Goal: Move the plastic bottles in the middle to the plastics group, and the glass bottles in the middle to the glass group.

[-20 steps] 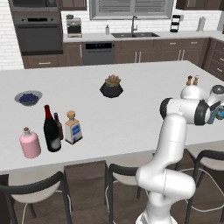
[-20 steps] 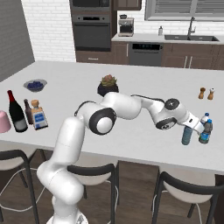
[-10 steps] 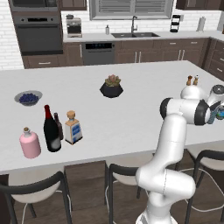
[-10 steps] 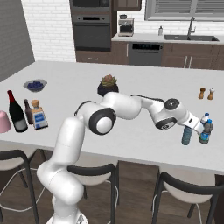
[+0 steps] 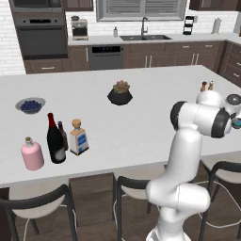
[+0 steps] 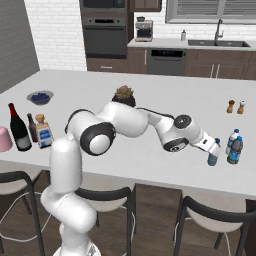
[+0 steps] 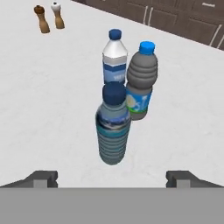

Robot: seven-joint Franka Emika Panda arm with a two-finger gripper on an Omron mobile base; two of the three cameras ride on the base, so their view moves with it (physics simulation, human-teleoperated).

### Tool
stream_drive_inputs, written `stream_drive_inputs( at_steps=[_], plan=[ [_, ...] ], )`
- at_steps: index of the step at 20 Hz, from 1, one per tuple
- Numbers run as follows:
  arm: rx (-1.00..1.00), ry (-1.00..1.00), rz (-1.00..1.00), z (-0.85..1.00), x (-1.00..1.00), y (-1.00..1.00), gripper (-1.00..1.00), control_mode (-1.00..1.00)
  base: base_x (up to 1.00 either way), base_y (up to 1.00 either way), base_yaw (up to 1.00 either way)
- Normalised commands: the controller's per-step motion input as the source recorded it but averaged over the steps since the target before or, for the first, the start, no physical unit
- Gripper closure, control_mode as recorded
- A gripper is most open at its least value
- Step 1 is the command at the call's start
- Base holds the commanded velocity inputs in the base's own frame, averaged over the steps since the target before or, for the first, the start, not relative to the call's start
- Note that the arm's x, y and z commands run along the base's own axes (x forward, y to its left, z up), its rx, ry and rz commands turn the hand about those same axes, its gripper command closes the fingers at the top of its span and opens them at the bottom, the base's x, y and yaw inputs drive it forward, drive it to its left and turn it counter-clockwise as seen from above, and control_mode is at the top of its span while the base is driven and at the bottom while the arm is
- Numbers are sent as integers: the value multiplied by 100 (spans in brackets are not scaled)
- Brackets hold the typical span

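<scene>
Bluish-teal ribbed plastic bottle [image 7: 113, 129] is seen upright on the white counter [image 7: 52, 96], just before the clear blue-capped water bottle [image 7: 114, 59] and darker blue-capped bottle [image 7: 142, 83], gripper [image 7: 112, 177] spread wide, nothing held, fingertips [image 7: 41, 178] apart from it.

A dark bowl holding a green and reddish plant [image 5: 119, 92] is sitting near the middle of the white desk [image 5: 141, 122], while a grey bowl of blue berries [image 5: 30, 105] is resting toward the desk's left end. Two small grinders [image 7: 49, 17], one brown and one white-topped, are standing upright side by side near the far right edge. Beyond the desk, a sink with a faucet [image 5: 143, 31] and a dark wall oven [image 5: 38, 37] are lining the back wall, and dark chairs [image 5: 37, 209] are standing along the near side.
</scene>
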Motion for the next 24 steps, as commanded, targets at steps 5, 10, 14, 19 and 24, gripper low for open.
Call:
stream_drive_inputs(
  at_steps=[5,10,14,19,24],
  plan=[
    [-2,-5,-7,46,-51,90,-100,-100,0,0,0],
    [-1,-3,-2,91,-17,76,-100,-100,0,0,0],
    [0,9,0,100,43,47,-100,-100,0,0,0],
    [0,13,0,100,26,55,-100,-100,0,0,0],
    [0,19,4,83,-4,83,-100,-100,0,0,0]
  ],
)
